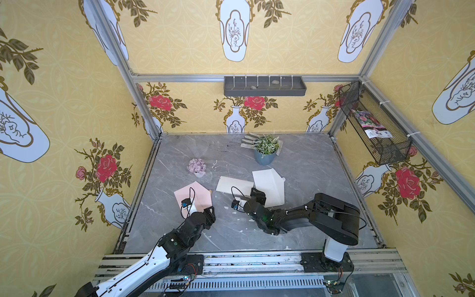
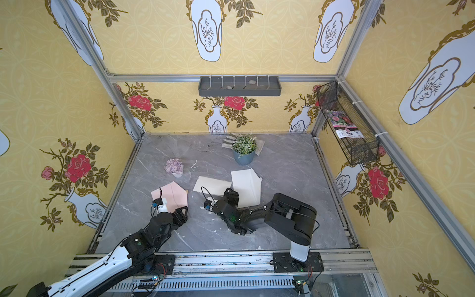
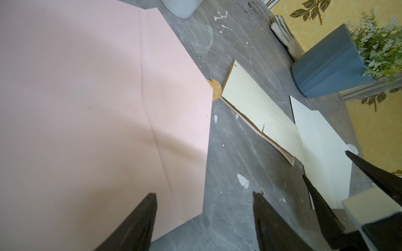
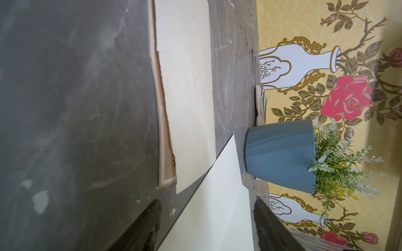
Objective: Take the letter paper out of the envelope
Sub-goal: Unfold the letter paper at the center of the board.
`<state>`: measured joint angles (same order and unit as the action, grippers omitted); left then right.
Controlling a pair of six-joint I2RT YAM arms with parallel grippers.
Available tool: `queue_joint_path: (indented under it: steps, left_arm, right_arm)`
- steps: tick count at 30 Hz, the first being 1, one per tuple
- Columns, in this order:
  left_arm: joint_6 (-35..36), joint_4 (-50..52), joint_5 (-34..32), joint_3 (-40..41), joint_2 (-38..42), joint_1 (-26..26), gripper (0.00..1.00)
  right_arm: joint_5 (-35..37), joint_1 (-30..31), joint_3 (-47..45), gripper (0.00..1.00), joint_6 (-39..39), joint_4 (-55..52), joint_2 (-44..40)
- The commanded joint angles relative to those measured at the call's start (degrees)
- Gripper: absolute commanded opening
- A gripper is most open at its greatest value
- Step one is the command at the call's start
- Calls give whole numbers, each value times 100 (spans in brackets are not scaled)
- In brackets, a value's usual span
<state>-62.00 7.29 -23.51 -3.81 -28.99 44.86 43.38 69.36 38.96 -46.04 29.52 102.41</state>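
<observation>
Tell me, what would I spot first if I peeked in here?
The bright yellow wallpaper with red roses wraps all around. On the grey table lie a pink envelope near the left gripper and a white envelope by the right gripper, with cream paper between them. A leafy plant in a blue pot stands at the back.

Envelope (image 1: 198,192) left, letter paper (image 1: 232,185) middle, second envelope (image 1: 270,185) right (all on table (image 1: 311,174)), potted plant (image 1: 266,150) behind
</observation>
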Motion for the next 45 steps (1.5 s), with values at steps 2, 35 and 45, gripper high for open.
queue_joint_path:
  steps: [2,35,45]
  left_arm:
    - [-17,83,30,174,149,-4,71]
    - [-12,69,17,232,174,-4,72]
    - [4,104,12,208,161,-4,72]
  right_arm:
    - [-29,42,-2,67,181,28,8]
    - [-331,-397,237,66,-607,1383,958]
    - [-461,-397,393,13,-637,1408,1155]
